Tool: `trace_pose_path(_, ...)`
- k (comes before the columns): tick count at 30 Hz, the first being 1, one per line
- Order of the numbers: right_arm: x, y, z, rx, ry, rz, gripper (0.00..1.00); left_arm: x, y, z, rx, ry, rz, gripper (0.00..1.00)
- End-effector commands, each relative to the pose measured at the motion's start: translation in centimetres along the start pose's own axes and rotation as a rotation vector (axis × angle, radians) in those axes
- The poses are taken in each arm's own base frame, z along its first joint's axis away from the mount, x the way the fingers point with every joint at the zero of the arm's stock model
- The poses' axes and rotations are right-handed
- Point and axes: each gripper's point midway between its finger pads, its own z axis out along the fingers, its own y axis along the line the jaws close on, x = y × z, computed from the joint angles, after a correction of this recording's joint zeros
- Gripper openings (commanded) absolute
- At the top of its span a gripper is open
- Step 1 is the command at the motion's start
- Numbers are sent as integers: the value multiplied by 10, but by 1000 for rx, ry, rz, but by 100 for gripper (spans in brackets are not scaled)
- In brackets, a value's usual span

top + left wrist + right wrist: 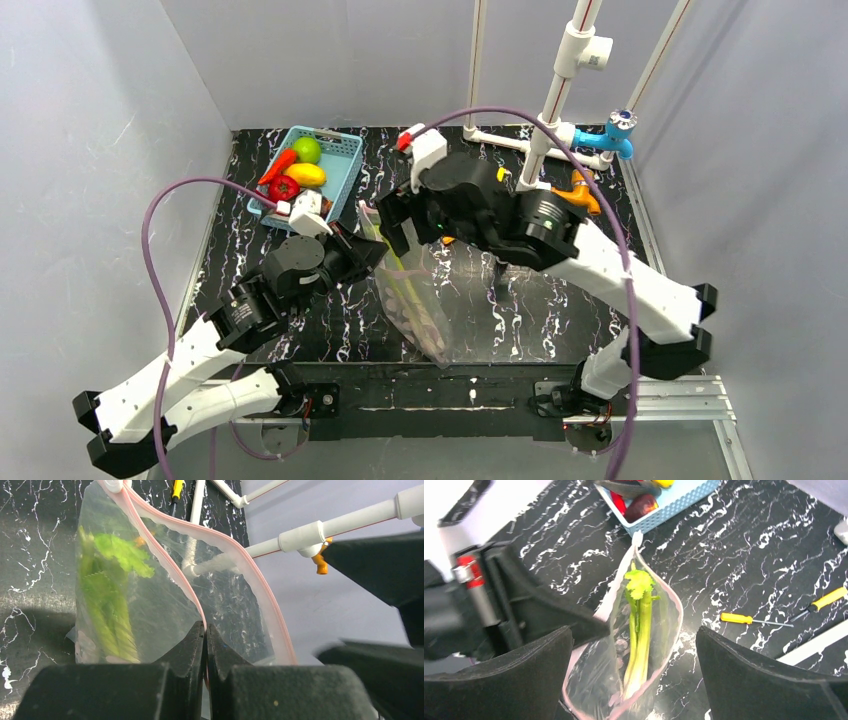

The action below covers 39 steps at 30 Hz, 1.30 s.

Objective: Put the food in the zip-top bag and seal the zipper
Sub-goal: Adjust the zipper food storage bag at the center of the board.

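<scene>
We're looking at the zip-top bag (230, 600): clear, crinkly plastic with a shine, and its zipper (261, 582) is a smooth pale-pink strip. Inside we make out the celery (641, 630), glossy ribbed plastic. The table (749, 540) looks polished, black with white marble veining. The basket (345, 170) is light blue slotted plastic, and the pipes (556, 100) are smooth white plastic.

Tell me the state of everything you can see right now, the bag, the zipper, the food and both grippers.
zip-top bag: mouth open, one rim pinched.
zipper: unsealed, its two strips spread apart.
celery: inside the bag.
remaining food: in the basket, not bagged.
left gripper: shut on the bag's mouth edge.
right gripper: open, above the bag's mouth, holding nothing.
orange-handled screwdriver: lying flat, untouched.
</scene>
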Motion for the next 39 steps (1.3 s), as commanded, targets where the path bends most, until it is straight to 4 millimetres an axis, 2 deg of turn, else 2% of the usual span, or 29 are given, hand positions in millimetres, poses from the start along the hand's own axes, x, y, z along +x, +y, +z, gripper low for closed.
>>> trace_pose_path(1,21,-16,10,100,124,46,98,-6,1,-6,14,-27,-8,0)
trace_pose_path(5,28,-23,17,139,145,73,97,-6,1,-8,23,-28,-7,0)
trace_pose_path(8,36,-31,26,158,172,55,91,-6,1,-8,26,-29,-22,0)
trace_pose_path(11,41,-39,34,186,200,-13,82,-6,-2,-7,36,-27,-16,0)
trace_pose_path(12,42,-40,37,188,209,-31,78,-6,-3,-7,36,-24,-16,0)
trace_pose_path(15,47,-37,41,161,244,-37,57,-6,-4,-6,31,-21,-11,0)
trace_pose_path(19,56,-31,48,140,249,-8,50,-6,-3,-4,28,-27,-16,0)
trace_pose_path(24,57,-35,50,158,222,-5,19,-6,-7,-4,38,-21,-27,0)
trace_pose_path(26,54,-38,44,165,224,-9,4,-6,-9,-4,44,-18,-26,0)
trace_pose_path(29,52,-50,37,204,174,-48,1,-7,-13,-3,49,-12,-16,0)
trace_pose_path(32,41,-69,24,283,98,-67,1,-6,-16,-2,52,-4,-25,0)
trace_pose_path(35,31,-78,15,297,34,-109,1,-5,-16,0,52,-1,-5,1)
trace_pose_path(36,28,-81,13,301,22,-116,1,-4,-14,2,48,-2,4,5)
trace_pose_path(38,24,-84,10,297,11,-123,1,-6,-14,0,50,-5,28,27)
trace_pose_path(39,24,-85,9,290,5,-124,1,-7,-14,-2,51,-4,53,41)
